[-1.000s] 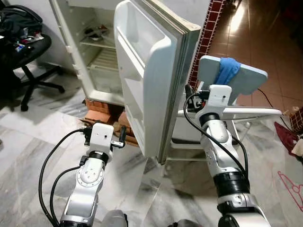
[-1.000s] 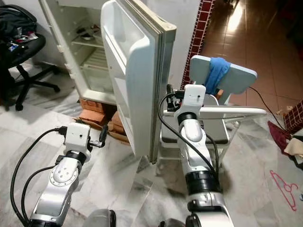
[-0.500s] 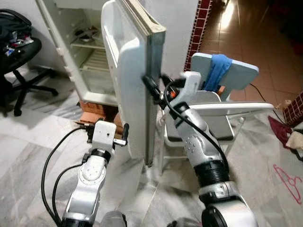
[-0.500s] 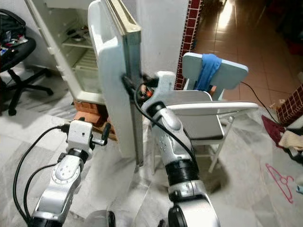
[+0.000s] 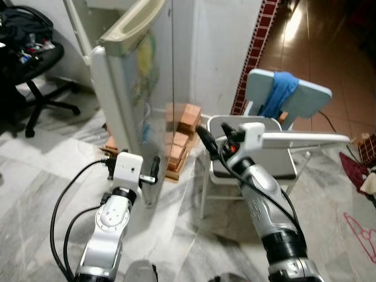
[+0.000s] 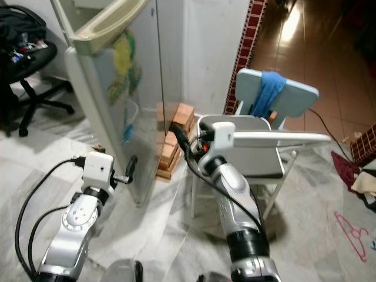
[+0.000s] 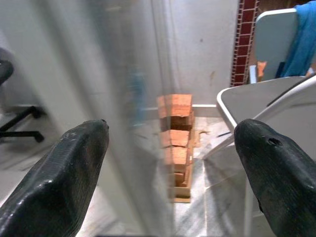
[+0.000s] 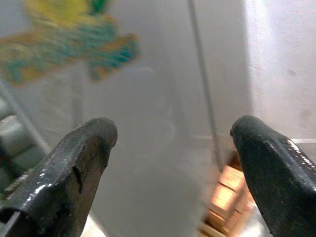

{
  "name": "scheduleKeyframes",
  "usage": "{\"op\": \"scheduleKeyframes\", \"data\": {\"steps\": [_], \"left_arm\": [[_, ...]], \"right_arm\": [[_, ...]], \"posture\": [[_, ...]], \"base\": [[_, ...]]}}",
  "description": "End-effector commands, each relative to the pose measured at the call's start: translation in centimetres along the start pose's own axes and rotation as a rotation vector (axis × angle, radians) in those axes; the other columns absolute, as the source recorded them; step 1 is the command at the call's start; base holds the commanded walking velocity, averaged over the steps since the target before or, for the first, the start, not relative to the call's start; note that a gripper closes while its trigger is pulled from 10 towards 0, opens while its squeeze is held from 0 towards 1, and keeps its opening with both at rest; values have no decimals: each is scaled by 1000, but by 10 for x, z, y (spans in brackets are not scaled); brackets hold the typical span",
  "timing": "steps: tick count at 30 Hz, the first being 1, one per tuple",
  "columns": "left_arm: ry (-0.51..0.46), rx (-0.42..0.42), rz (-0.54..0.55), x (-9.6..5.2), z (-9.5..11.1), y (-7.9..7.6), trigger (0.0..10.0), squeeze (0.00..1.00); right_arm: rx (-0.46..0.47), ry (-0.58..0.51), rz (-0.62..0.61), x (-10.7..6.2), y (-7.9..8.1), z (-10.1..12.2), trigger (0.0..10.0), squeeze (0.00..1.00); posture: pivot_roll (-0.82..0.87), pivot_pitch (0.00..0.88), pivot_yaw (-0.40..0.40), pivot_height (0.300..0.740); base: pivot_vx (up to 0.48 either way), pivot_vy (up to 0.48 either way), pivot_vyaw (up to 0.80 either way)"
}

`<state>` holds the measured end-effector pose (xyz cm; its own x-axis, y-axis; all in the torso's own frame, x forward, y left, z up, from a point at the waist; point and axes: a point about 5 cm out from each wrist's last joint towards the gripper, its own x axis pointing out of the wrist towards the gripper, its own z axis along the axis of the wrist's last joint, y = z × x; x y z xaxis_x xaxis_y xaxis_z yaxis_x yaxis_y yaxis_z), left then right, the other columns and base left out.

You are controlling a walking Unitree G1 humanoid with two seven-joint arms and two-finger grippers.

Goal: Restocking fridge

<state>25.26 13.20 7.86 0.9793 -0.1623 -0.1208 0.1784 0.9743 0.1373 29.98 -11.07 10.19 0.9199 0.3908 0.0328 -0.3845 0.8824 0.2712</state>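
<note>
The white fridge door (image 5: 138,88) stands swung round with its outer face toward me, blurred, and a yellow and green sticker (image 6: 125,56) shows on it. My left gripper (image 5: 154,169) is open, low by the door's bottom edge, and holds nothing. The left wrist view looks between the open left gripper (image 7: 173,163) at the door's edge and a stack of bricks (image 7: 177,143). My right gripper (image 5: 205,136) is open and empty, pointing at the door's face from beside the folding chair. The sticker (image 8: 64,29) also shows past the right gripper (image 8: 173,163).
A grey folding chair (image 5: 282,147) with a blue cloth (image 5: 281,91) over its back stands close on the right. Orange bricks (image 5: 181,132) are stacked at the fridge's foot. A black office chair (image 5: 29,64) is at the far left. A pink hanger (image 5: 361,232) lies on the marble floor.
The fridge door has swung round from wide open, so its outer face now shows instead of its shelves. My right gripper has come off the door's edge and drawn back toward the chair.
</note>
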Motion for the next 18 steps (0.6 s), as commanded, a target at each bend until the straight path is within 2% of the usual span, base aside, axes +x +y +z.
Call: {"op": "scheduleKeyframes", "data": {"steps": [1, 3, 5, 7, 11, 15, 18], "left_arm": [[3, -22, -4, 0, 1, 0, 10000, 0], [15, -42, 17, 0, 0, 3, 10000, 0], [17, -43, 18, 0, 0, 3, 10000, 0], [7, -41, 3, 3, 2, 3, 10000, 0], [5, -38, -5, 5, 2, 4, 10000, 0], [-7, -28, -5, 15, 7, 6, 10000, 0], [-26, -24, -19, 25, 12, 4, 10000, 0]], "right_arm": [[-77, -37, -58, -7, -9, 4, 10000, 1000], [-99, -36, -157, -20, -23, -2, 10000, 1000], [-116, -33, -180, -23, -26, -3, 10000, 1000], [-161, -34, -249, -33, -32, -6, 10000, 1000], [-192, -52, -276, -35, -31, -7, 10000, 1000], [-239, -57, -253, -28, -29, -7, 10000, 1000], [-252, -73, -277, -25, -35, -3, 10000, 1000]], "posture": [[56, 40, -35, 740], [53, 43, -37, 740], [49, 41, -38, 740], [47, 41, -30, 740], [39, 30, -16, 740], [20, 9, -7, 740], [9, 0, -10, 740]], "base": [[0, 0, 0], [0, 0, 0], [0, 0, 0], [0, 326, 0], [0, 442, 0], [0, 480, 0], [0, 480, 0]]}}
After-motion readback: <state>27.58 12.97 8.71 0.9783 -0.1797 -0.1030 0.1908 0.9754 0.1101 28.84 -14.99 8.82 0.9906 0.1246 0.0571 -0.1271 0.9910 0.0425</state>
